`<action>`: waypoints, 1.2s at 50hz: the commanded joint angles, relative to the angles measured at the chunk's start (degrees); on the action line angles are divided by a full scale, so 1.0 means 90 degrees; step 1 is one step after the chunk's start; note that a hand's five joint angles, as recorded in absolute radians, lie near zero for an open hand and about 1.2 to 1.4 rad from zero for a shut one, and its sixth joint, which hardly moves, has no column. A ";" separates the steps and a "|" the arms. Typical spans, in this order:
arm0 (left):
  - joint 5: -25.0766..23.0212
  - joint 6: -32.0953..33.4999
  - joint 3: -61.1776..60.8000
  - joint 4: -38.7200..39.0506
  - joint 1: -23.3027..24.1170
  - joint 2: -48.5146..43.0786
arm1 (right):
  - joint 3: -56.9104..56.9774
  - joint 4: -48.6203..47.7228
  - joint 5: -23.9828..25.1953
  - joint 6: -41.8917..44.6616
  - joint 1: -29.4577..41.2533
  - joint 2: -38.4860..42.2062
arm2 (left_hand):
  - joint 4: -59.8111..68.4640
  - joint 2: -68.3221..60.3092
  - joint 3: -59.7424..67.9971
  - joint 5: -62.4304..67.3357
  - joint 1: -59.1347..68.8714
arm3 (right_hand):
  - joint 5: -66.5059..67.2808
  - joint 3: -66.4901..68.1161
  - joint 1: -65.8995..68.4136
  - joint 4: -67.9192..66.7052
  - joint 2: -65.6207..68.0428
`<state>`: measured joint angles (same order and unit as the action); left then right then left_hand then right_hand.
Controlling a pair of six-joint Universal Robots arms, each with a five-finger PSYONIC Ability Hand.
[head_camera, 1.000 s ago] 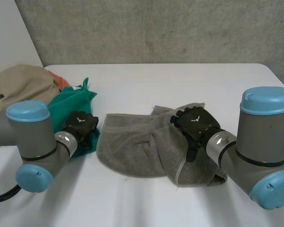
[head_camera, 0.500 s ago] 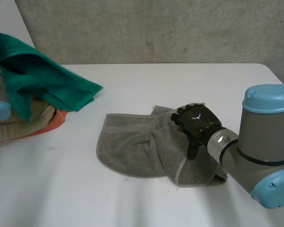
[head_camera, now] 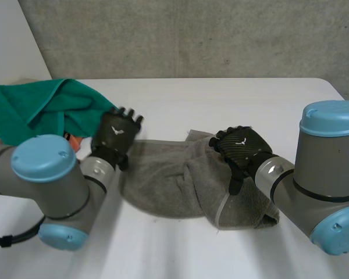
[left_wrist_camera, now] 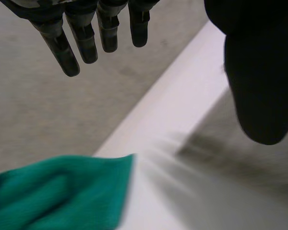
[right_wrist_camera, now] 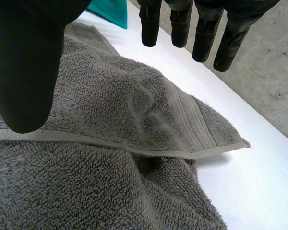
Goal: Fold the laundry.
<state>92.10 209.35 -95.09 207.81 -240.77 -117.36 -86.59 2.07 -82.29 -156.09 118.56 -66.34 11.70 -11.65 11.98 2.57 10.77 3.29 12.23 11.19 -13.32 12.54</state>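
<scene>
At the upper left of the head view a green cloth (head_camera: 35, 107) is heaped, with a scrap of orange fabric (head_camera: 74, 141) showing under its right side. The green cloth lies over a beige one on the white table (head_camera: 232, 99).

Just right of that heap the left hand (head_camera: 117, 131) is held up off the table. Its fingers (left_wrist_camera: 84, 40) are straight and spread, and nothing is gripped. In its wrist view the green cloth (left_wrist_camera: 53, 191) is seen below and beyond the fingertips.

The grey towel (head_camera: 168, 174) is spread in the centre of the frame, rumpled and partly doubled over itself. Its long axis is judged to run left to right, from just below the left hand to beneath the right arm.

Right of centre the right hand (head_camera: 241, 148) is placed over a raised fold of the towel (right_wrist_camera: 110, 110). Its fingers (right_wrist_camera: 204, 36) are straight, with the thumb held apart, and no cloth is pinched. A hemmed edge (right_wrist_camera: 110, 146) is seen crossing under the palm.

The right hand is judged the nearer. The left end of the towel lies just down and right of the left hand, within short reach.
</scene>
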 commanded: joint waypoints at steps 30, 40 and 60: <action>-0.1658 -0.0547 0.2928 -0.1380 0.1655 -0.1969 | -0.1316 0.0483 0.0090 0.0127 -0.1972 -0.0872 | 0.1405 -0.1411 0.1373 0.1308 0.1509 | -0.0366 -0.0247 -0.0132 0.0369 -0.0282; -0.1913 0.0421 0.3280 -0.1782 0.1665 -0.2507 | -0.1551 -0.0004 0.0609 -0.0283 -0.1953 -0.0296 | 0.3567 -0.3573 0.3536 0.3470 0.3671 | 0.0427 0.0545 0.0660 -0.0424 0.0510; 0.0322 0.0382 0.4540 -0.0181 0.0796 -0.1483 | 0.0692 -0.2609 0.0161 -0.0352 -0.1388 -0.0110 | 0.7589 -0.7594 0.7557 0.7492 0.7693 | 0.7412 0.7530 0.7646 -0.7409 0.7496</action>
<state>87.14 212.99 -58.46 198.59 -228.32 -135.67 -90.56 -10.67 -77.89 -159.09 102.52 -66.65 68.54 -68.47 67.96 55.48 63.21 55.62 67.57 54.81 -67.81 66.61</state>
